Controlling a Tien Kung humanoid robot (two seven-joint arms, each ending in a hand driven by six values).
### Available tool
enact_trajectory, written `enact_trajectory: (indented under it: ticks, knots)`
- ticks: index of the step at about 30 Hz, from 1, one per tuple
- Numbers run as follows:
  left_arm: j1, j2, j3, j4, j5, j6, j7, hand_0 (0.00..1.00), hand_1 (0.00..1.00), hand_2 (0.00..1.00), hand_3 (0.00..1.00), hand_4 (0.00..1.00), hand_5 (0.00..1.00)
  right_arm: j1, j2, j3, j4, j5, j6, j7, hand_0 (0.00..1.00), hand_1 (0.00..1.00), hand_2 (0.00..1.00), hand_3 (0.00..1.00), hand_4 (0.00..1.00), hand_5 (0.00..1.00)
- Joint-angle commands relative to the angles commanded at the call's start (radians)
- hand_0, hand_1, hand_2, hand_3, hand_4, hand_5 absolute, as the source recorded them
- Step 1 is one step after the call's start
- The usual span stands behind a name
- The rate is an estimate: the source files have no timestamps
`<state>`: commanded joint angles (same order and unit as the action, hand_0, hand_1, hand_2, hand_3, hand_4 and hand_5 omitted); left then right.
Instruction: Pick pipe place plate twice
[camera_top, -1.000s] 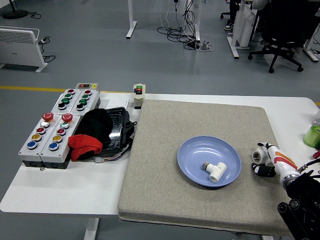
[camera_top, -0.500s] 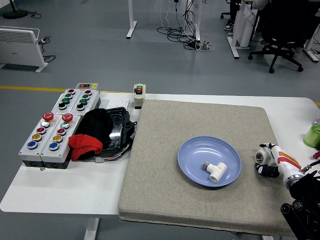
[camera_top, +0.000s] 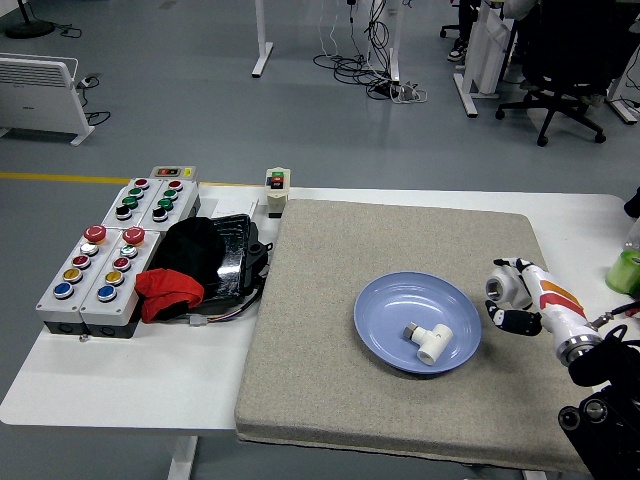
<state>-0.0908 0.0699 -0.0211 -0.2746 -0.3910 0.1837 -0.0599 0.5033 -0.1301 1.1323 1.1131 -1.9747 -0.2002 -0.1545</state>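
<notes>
We logged, at left, button boxes (camera_top: 115, 255) and a black-and-red bundle (camera_top: 200, 265). Centre: grey mat (camera_top: 395, 320) bearing a blue plate (camera_top: 375, 330) with one white pipe fitting (camera_top: 430, 340) inside. Right of the plate, our right hand (camera_top: 520, 300) clasped a second pipe (camera_top: 500, 285). A green object (camera_top: 627, 268) was cut off at the frame's right edge.

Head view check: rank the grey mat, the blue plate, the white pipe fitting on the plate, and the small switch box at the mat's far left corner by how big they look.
1. Grey mat
2. Blue plate
3. White pipe fitting
4. Switch box, close to the fitting and farther from the camera, so these two are unsure.
</notes>
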Motion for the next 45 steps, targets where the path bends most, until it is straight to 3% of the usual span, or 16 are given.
enact_trajectory:
  ticks: [3, 5, 6, 11, 12, 16, 18, 19, 22, 24, 25, 31, 35, 37, 40, 45]
  knots:
    - [0.0, 0.0, 0.002, -0.001, -0.004, -0.001, -0.001, 0.696, 0.663, 0.682, 0.621, 0.285, 0.998, 0.038, 0.024, -0.053, -0.006, 0.019, -0.002, 0.011, 0.364, 0.449, 0.519, 0.567, 0.367, 0.143]
    - [0.0, 0.0, 0.005, -0.001, -0.006, 0.0, -0.001, 0.696, 0.663, 0.682, 0.621, 0.285, 0.998, 0.083, 0.059, -0.09, -0.054, 0.014, 0.006, 0.019, 0.364, 0.449, 0.519, 0.567, 0.367, 0.143]
    - [0.0, 0.0, 0.005, -0.002, -0.007, 0.0, -0.002, 0.696, 0.663, 0.682, 0.621, 0.286, 0.998, 0.092, 0.067, -0.097, -0.067, 0.013, 0.007, 0.022, 0.528, 0.57, 0.604, 0.657, 0.401, 0.144]
    - [-0.001, 0.001, 0.013, -0.003, -0.02, 0.0, -0.008, 0.696, 0.663, 0.682, 0.621, 0.286, 0.998, 0.146, 0.114, -0.142, -0.146, -0.02, 0.065, 0.017, 0.528, 0.57, 0.604, 0.657, 0.401, 0.144]
    - [-0.001, 0.001, 0.015, -0.003, -0.024, 0.0, -0.009, 0.696, 0.663, 0.683, 0.621, 0.286, 0.998, 0.158, 0.125, -0.154, -0.168, -0.035, 0.082, 0.018, 0.857, 0.83, 0.988, 0.958, 0.643, 0.283]
    - [-0.002, 0.001, 0.016, -0.003, -0.026, 0.001, -0.01, 0.696, 0.663, 0.683, 0.621, 0.286, 0.998, 0.177, 0.13, -0.177, -0.196, -0.062, 0.114, 0.014, 0.857, 0.83, 0.988, 0.958, 0.643, 0.283]
    - [-0.002, 0.001, 0.02, -0.003, -0.032, 0.0, -0.011, 0.696, 0.663, 0.683, 0.621, 0.286, 0.998, 0.183, 0.13, -0.185, -0.206, -0.05, 0.101, 0.029, 0.857, 0.83, 0.988, 0.958, 0.643, 0.283]
    - [-0.002, 0.001, 0.021, -0.003, -0.033, 0.0, -0.012, 0.696, 0.663, 0.684, 0.621, 0.286, 0.998, 0.186, 0.13, -0.189, -0.211, -0.043, 0.09, 0.036, 0.998, 0.943, 0.998, 0.998, 0.74, 0.333]
    - [-0.003, 0.002, 0.016, -0.003, -0.026, 0.001, -0.009, 0.696, 0.663, 0.684, 0.621, 0.286, 0.998, 0.191, 0.13, -0.198, -0.221, -0.025, 0.061, 0.05, 0.998, 0.943, 0.998, 0.998, 0.74, 0.333]
    - [-0.002, 0.002, 0.015, -0.003, -0.025, 0.001, -0.009, 0.696, 0.663, 0.684, 0.621, 0.286, 0.998, 0.192, 0.13, -0.196, -0.222, -0.017, 0.059, 0.051, 0.998, 0.943, 0.998, 0.998, 0.74, 0.333]
    - [-0.002, 0.002, 0.013, -0.003, -0.023, 0.001, -0.008, 0.697, 0.662, 0.683, 0.621, 0.285, 0.998, 0.191, 0.13, -0.193, -0.221, -0.012, 0.061, 0.051, 0.998, 0.96, 0.998, 0.998, 0.79, 0.392]
    - [-0.001, 0.002, 0.007, -0.002, -0.014, 0.002, -0.005, 0.697, 0.662, 0.683, 0.621, 0.289, 0.998, 0.178, 0.13, -0.165, -0.205, -0.006, 0.057, 0.053, 0.998, 0.951, 0.998, 0.998, 0.785, 0.417]
    - [-0.001, 0.001, 0.006, -0.002, -0.012, 0.003, -0.005, 0.697, 0.662, 0.683, 0.621, 0.289, 0.998, 0.15, 0.129, -0.109, -0.162, 0.008, -0.002, 0.068, 0.998, 0.951, 0.998, 0.998, 0.785, 0.417]
    - [0.0, 0.001, 0.005, -0.002, -0.01, 0.004, -0.004, 0.697, 0.663, 0.683, 0.62, 0.29, 0.998, 0.123, 0.117, -0.051, -0.122, 0.057, -0.048, 0.09, 0.998, 0.933, 0.998, 0.998, 0.742, 0.408]
    - [-0.001, 0.001, 0.004, -0.002, -0.009, 0.004, -0.005, 0.697, 0.663, 0.683, 0.62, 0.29, 0.998, 0.094, 0.1, 0.028, -0.073, 0.155, -0.076, 0.121, 0.998, 0.933, 0.998, 0.998, 0.742, 0.408]
    - [0.0, 0.004, 0.003, -0.002, -0.007, 0.003, -0.004, 0.697, 0.662, 0.683, 0.62, 0.289, 0.998, 0.034, 0.079, 0.183, 0.022, 0.357, -0.062, 0.175, 0.943, 0.891, 0.998, 0.963, 0.686, 0.405]
